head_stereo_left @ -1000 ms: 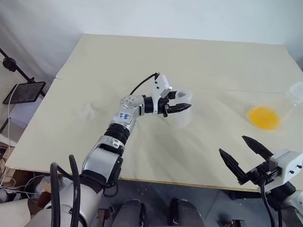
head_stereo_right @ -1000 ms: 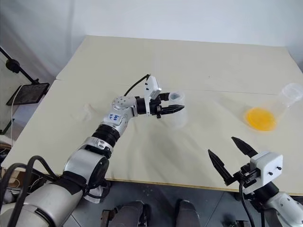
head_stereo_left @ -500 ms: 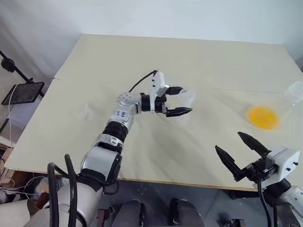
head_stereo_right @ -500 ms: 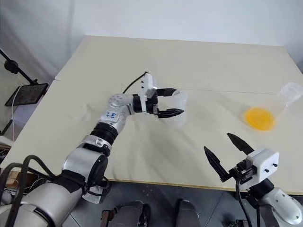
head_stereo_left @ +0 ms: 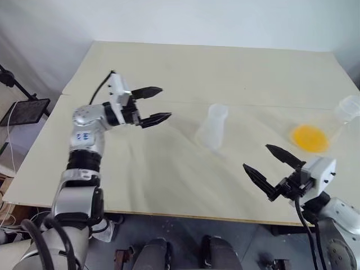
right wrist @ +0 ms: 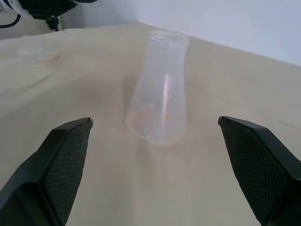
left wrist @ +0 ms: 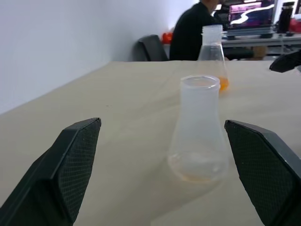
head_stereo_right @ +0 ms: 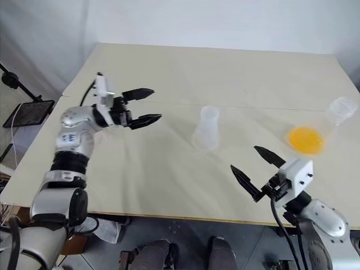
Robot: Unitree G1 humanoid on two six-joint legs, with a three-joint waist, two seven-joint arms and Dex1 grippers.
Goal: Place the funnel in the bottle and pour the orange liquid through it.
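Person [left wrist: 193,33] behind flask [left wrist: 212,56] in left wrist view; both grippers released.

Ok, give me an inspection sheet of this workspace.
Surface: beige table, no spills seen.
Job's things: bottle upright mid-table; funnel possibly the clear rim in its mouth, unsure; orange liquid in a conical flask at the right.
Clutter: faint clear item on the table.
Grippers: left gripper and right gripper open, empty.
Cables: black cable at the left wrist.
Surroundings: tablet stand beside the table; person at a desk beyond.
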